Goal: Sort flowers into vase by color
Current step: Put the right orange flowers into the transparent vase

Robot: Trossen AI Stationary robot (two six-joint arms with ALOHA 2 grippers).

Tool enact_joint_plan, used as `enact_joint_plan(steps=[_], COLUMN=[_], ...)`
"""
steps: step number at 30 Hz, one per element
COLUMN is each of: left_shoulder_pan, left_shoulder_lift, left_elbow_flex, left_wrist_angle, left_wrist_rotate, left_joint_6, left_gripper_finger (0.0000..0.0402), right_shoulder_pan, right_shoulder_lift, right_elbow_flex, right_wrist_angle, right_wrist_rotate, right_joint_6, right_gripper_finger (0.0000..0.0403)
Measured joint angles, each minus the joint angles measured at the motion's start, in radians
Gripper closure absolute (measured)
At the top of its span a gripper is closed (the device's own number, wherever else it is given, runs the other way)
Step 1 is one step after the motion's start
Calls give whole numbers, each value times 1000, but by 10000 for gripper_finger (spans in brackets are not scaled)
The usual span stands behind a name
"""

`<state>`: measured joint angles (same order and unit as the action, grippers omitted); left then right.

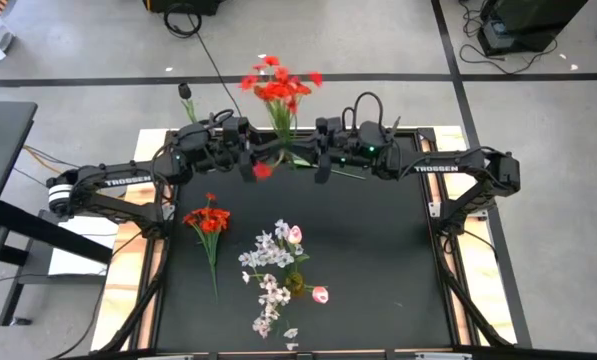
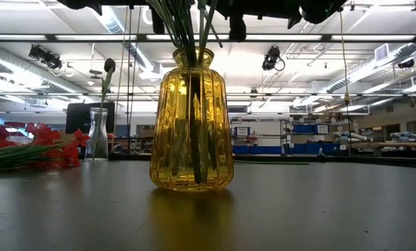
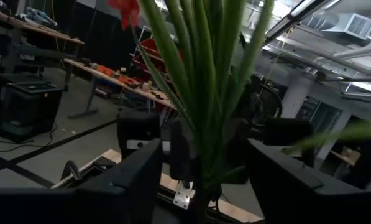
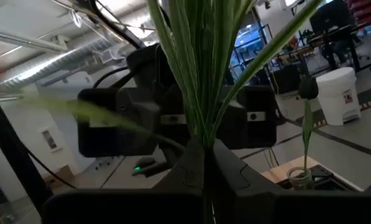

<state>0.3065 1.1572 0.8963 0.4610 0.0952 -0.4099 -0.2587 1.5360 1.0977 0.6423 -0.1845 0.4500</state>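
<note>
Behind the yellow vase, the right gripper pinches the red flowers' stems while the left gripper seems spread around them, so releasing comes next.

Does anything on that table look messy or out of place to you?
Nothing is spilled or broken. The yellow vase stands upright with the white and pink flowers in it. A red bunch lies flat on the table, unsorted rather than dropped.
</note>
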Motion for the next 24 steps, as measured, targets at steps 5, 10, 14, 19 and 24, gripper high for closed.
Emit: enact_joint_plan(steps=[5,10,14,19,24], left_shoulder_pan=[1,1,2,4,18], left_shoulder_lift=[1,1,1,1,-30], left_elbow_flex=[0,0,0,0,0], left_wrist_angle=[-1,-1,-1,-5,-11], left_wrist_rotate=[0,-1,-2,-25,-48], left_joint_6=[0,1,1,2,49], left_gripper_finger=[227,241,253,282,254], right_shoulder_pan=[2,2,7,7,-19], right_shoulder_lift=[0,0,0,0,0], right_elbow_flex=[0,0,0,0,0], right_wrist_angle=[-8,-5,-7,-8,37], right_wrist_rotate=[-10,-5,-12,16,63], right_joint_6=[3,3,3,19,103], right_gripper_finger=[391,391,391,391,391])
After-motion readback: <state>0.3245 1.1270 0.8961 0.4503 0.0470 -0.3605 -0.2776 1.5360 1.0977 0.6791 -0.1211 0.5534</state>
